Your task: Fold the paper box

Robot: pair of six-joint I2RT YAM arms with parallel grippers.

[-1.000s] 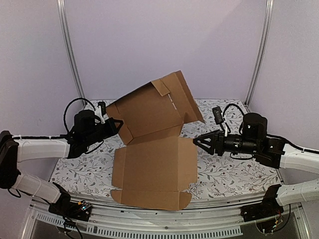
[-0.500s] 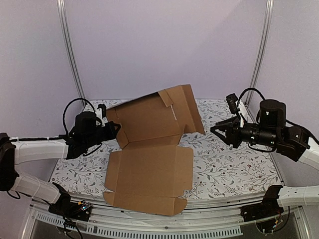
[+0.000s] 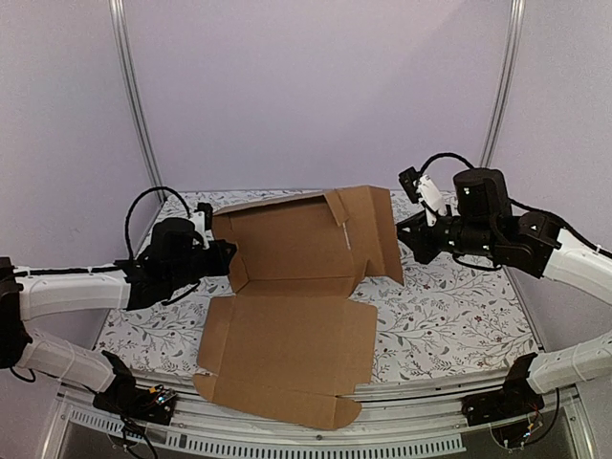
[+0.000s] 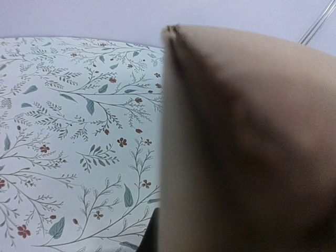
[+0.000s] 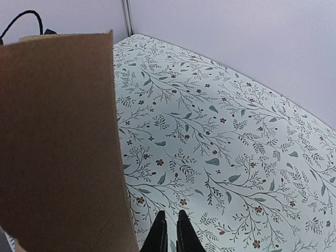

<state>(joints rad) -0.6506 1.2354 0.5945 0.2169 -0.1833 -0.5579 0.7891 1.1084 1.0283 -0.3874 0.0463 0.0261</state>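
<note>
The paper box [image 3: 287,330] is a brown cardboard sheet. Its front panel lies flat and overhangs the near table edge. Its back panel [image 3: 287,239] stands upright, with a side flap [image 3: 378,229] at the right. My left gripper [image 3: 228,256] is at the panel's left edge and shut on it. In the left wrist view, blurred cardboard [image 4: 247,147] fills the right side and only one of the fingers [image 4: 149,239] shows. My right gripper [image 3: 405,239] is shut and empty, just right of the side flap. In the right wrist view [image 5: 171,233] the cardboard [image 5: 58,142] is to its left, not touching.
The table has a floral cloth [image 3: 449,316]. Metal frame posts [image 3: 134,105] [image 3: 497,105] stand at the back corners against a plain wall. A metal rail [image 3: 411,400] runs along the near edge.
The back panel has come down from a tilted, lifted pose to stand upright, and the sheet has slid a little to the left. My right arm has risen and swung in toward the right flap.
</note>
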